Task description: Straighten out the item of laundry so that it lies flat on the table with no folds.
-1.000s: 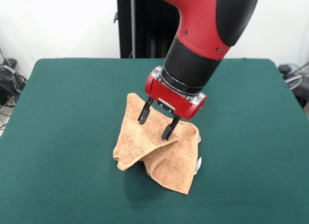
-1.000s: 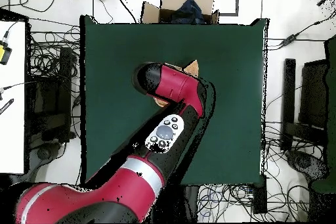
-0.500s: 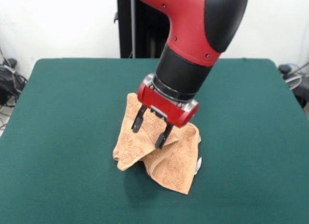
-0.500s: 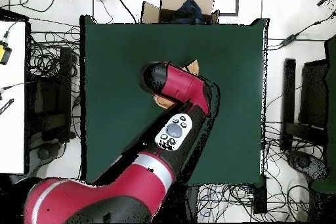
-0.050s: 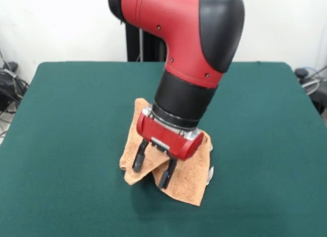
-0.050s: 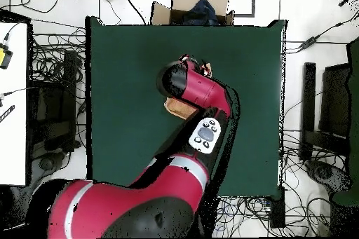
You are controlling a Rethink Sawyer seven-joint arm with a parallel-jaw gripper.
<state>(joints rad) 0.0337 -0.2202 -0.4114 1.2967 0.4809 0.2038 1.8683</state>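
The released end effector (image 5: 151, 170) hovers over the folded towel (image 5: 190, 171) at its 7 o'clock corner; next, grasp it there.

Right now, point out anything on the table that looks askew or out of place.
The towel is the odd thing: it lies folded over itself in a crumpled, skewed heap near the middle of the green table, not flat. The open claw is down at its near edge. Nothing looks spilled or damaged.

Front camera faces the table (image 5: 61, 119); overhead looks straight down.
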